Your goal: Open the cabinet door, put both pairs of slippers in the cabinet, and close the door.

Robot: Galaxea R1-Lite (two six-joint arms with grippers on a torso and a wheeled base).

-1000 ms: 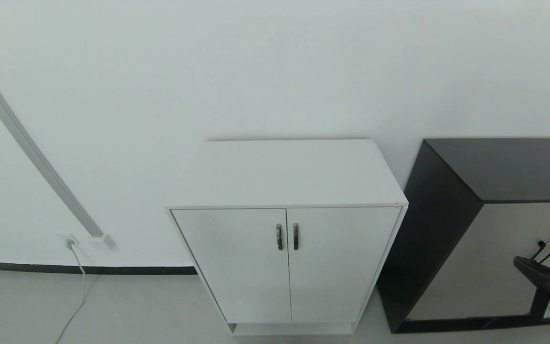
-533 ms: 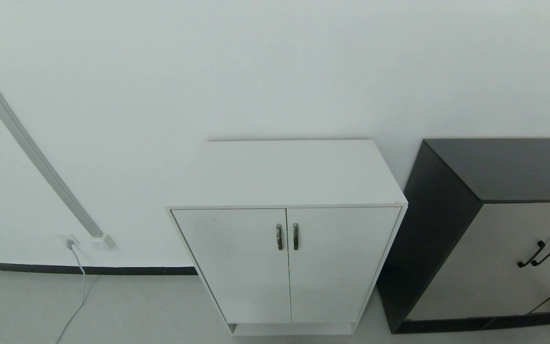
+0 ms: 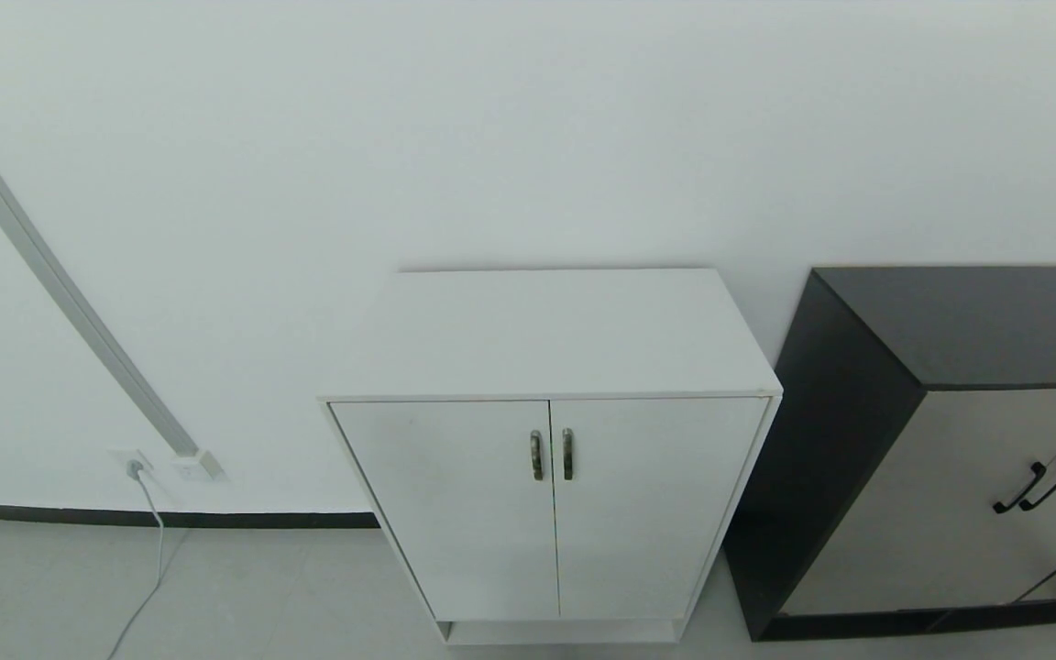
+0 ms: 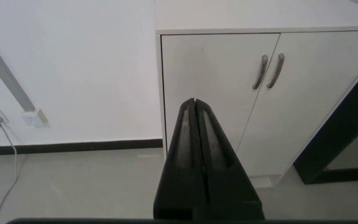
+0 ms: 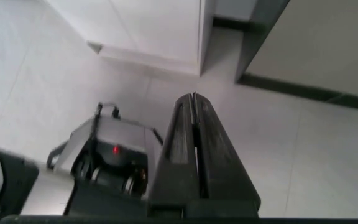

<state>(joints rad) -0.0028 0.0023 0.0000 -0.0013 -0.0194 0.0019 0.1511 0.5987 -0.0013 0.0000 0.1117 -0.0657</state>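
1 white cabinet stands in the middle of the head view, on the pale floor with its back against the white wall. Its left door and right door are both shut flush and meet at a thin centre seam. The left handle and the right handle, 2 dull metal bars, stand upright just beside each other, 1 on each side of that seam.

Just beside the white cabinet, on the robot's right, we see a dark cabinet with a grey front; a narrow gap separates the 2. Well apart on the robot's left, a wall socket has a cable hanging from it to the floor. A grey conduit slants up the wall from just beside the socket, and a black skirting strip runs along the wall's foot.

We see the left gripper with its 2 black fingers pressed together, nothing between them. It points toward the left door and is clear of it.

The right gripper likewise has its fingers pressed together and empty. It points down over the floor, near the white cabinet's lower front corner and the foot of the dark cabinet, touching neither.
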